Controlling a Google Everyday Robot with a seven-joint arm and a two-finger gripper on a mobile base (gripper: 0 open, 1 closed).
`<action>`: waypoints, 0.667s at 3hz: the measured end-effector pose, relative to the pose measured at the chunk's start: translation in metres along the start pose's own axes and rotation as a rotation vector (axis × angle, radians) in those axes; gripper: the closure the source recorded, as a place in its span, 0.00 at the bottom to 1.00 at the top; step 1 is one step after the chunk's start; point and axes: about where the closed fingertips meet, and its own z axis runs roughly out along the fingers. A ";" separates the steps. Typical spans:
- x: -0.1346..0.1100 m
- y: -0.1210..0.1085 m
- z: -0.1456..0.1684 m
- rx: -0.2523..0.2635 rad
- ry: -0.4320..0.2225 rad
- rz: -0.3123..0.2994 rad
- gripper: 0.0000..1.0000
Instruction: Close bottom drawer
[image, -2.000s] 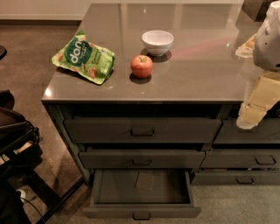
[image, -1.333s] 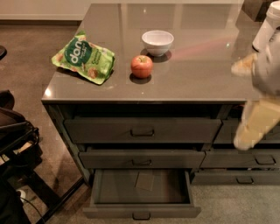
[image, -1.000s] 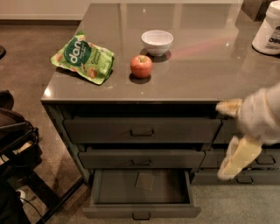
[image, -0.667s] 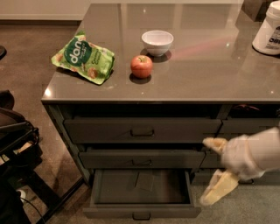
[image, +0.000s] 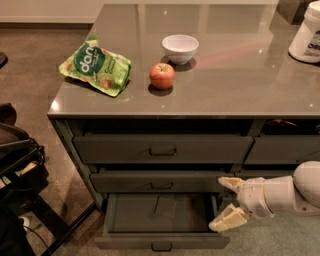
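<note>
The bottom drawer (image: 130, 215) is dark grey and stands pulled out at the foot of the left drawer stack. Its slim front panel (image: 162, 242) has a small pull handle, and a flat grey square (image: 165, 206) lies on its floor. My gripper (image: 222, 202) reaches in from the right at the drawer's right end, just above its front corner. Its two cream fingers are spread apart, one (image: 229, 182) up by the middle drawer and one (image: 227, 219) over the open drawer, with nothing between them.
Two taller drawer fronts (image: 162, 149) sit shut above. On the grey countertop (image: 240, 80) lie a green snack bag (image: 96, 65), a red apple (image: 162, 76), a white bowl (image: 180, 48) and a white canister (image: 308, 35). A dark bag (image: 15, 160) stands on the floor at left.
My gripper has come down from beside the countertop at the right to the right end of the bottom drawer and moved left. The drawer stays open as before.
</note>
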 end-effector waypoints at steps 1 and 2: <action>-0.001 0.000 -0.001 0.001 0.001 -0.001 0.41; -0.001 0.000 0.000 0.001 0.001 -0.001 0.65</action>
